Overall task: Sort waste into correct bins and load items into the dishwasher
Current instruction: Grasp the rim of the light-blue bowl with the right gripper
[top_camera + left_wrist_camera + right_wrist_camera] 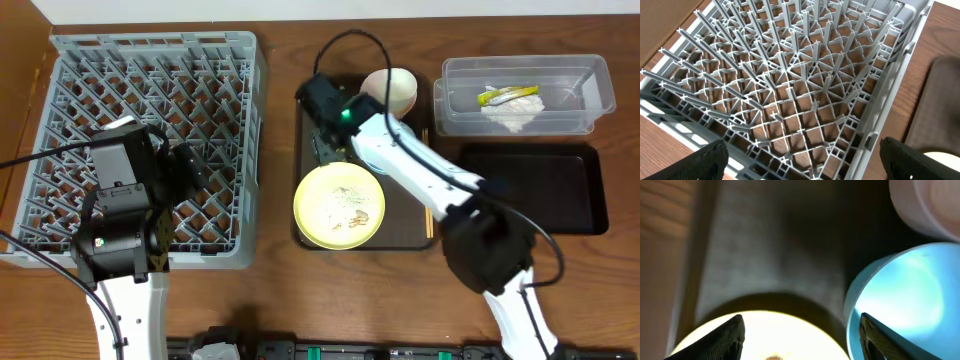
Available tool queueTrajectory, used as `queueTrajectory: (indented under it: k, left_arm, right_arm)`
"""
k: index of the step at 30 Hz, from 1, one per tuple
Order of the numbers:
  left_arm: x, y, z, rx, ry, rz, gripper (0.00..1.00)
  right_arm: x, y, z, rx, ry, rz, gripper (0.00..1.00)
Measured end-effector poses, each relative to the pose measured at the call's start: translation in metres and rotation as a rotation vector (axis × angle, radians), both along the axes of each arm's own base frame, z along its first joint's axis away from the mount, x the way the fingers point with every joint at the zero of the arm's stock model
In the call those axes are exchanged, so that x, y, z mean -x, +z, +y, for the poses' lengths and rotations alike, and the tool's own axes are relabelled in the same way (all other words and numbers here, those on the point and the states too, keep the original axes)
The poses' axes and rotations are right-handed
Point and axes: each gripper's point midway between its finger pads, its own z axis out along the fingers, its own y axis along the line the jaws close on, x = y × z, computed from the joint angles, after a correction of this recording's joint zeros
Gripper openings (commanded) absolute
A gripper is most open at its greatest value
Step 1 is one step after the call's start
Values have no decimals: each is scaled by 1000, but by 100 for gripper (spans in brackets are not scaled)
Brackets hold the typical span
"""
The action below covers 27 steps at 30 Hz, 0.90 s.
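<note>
The light blue bowl sits on the brown tray, in the middle of the table. The pinkish bowl is just beyond it on the far side. The yellow plate is just beside it on the near side.

From above I can see only part of the blue bowl, because my right arm hides the rest. It is round, so it has no long side to line up with.

My right fingers hang low over the tray. The bowl lies to their right, and its rim is under the right-hand finger. The fingers stand apart and I see nothing held between them.

I think the bowl comes next, so they need to slide a little to the right.

The right arm is much nearer. It reaches in from the near right and its wrist points down.

My left fingers are spread wide and hold nothing. They wait over the dish rack on the left.
</note>
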Motion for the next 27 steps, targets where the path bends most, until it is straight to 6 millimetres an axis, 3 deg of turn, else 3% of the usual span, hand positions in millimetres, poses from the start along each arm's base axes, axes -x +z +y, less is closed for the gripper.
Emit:
queueTrajectory:
  k: [3,9,15,18,23,27]
  left_arm:
    - [0,0,0,0,0,0,98]
    - [0,0,0,0,0,0,98]
    - [0,0,0,0,0,0,98]
    - [0,0,0,1,0,0,98]
    - [0,0,0,0,0,0,98]
    - [0,0,0,0,0,0,98]
  right_arm:
    - [-1,-10,-6,36,-20,3,64]
    - [-3,-11,-10,52,-50,-10,56]
    - [-4,-14,-13,58,-84,-12,40]
    - [-3,-22,-14,69,-95,1,24]
    - [-1,-29,-16,81,-96,11,21]
    - [0,-29,-17,88,-97,19,8]
